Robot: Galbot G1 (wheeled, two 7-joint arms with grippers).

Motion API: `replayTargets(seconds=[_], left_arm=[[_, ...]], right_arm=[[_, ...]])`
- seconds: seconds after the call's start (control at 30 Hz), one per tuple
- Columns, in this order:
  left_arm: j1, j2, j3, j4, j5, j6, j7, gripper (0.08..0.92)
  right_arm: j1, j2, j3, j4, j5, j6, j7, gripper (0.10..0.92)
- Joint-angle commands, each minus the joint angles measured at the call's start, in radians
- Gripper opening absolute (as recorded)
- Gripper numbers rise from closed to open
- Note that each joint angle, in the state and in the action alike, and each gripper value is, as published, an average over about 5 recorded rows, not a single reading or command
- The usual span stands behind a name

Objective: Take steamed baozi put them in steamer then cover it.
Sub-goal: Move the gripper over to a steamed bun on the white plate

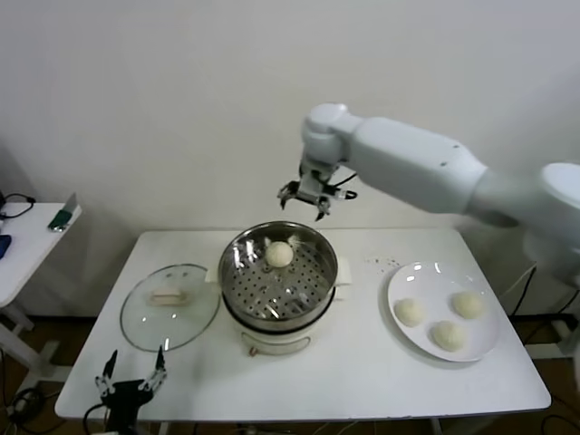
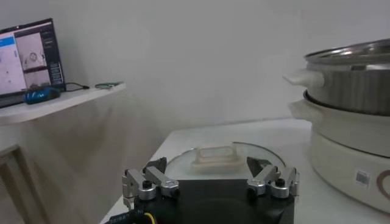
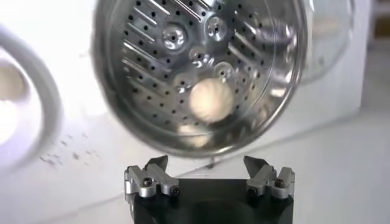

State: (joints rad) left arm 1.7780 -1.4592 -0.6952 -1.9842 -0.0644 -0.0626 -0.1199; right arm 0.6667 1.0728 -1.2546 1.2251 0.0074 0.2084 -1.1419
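Note:
One steamed baozi (image 1: 279, 254) lies on the perforated floor of the steel steamer (image 1: 245, 290), toward its far side; the right wrist view looks down on this baozi (image 3: 211, 100) inside the steamer (image 3: 146, 79). Three more baozi (image 1: 410, 312) (image 1: 448, 334) (image 1: 468, 304) sit on the white plate (image 1: 399, 276) at the right. My right gripper (image 1: 305, 197) hangs open and empty above the steamer's far rim. The glass cover (image 1: 145, 322) lies flat on the table left of the steamer. My left gripper (image 1: 132, 373) waits open at the table's front-left edge, facing the cover (image 2: 222, 156).
The white table (image 1: 344, 372) carries all of it. A side table (image 1: 27, 240) with small devices stands at the far left. A laptop screen (image 2: 27, 61) shows on a shelf in the left wrist view.

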Motion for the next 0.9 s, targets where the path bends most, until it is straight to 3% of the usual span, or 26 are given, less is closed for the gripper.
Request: replayTargets(seconds=[0.03, 0.33, 0.57, 0.9], left_arm=[[0.041, 0.004, 0.003, -0.031, -0.007, -0.020, 0.005, 0.823], [0.038, -0.001, 0.006, -0.030, 0.002, -0.018, 0.010, 0.823], [0.040, -0.009, 0.005, -0.028, 0.015, -0.016, 0.014, 0.823], [0.036, -0.014, -0.001, -0.006, 0.018, -0.016, 0.010, 0.823]], right_arm=[[0.090, -0.372, -0.201, 0.162, 0.384, -0.405, 0.035, 0.823], [-0.247, -0.518, -0.020, 0.112, 0.300, -0.460, 0.033, 0.823], [-0.472, -0.472, 0.146, -0.012, 0.161, -0.429, 0.031, 0.823], [-0.577, -0.405, 0.202, -0.082, 0.115, -0.406, 0.037, 0.823]])
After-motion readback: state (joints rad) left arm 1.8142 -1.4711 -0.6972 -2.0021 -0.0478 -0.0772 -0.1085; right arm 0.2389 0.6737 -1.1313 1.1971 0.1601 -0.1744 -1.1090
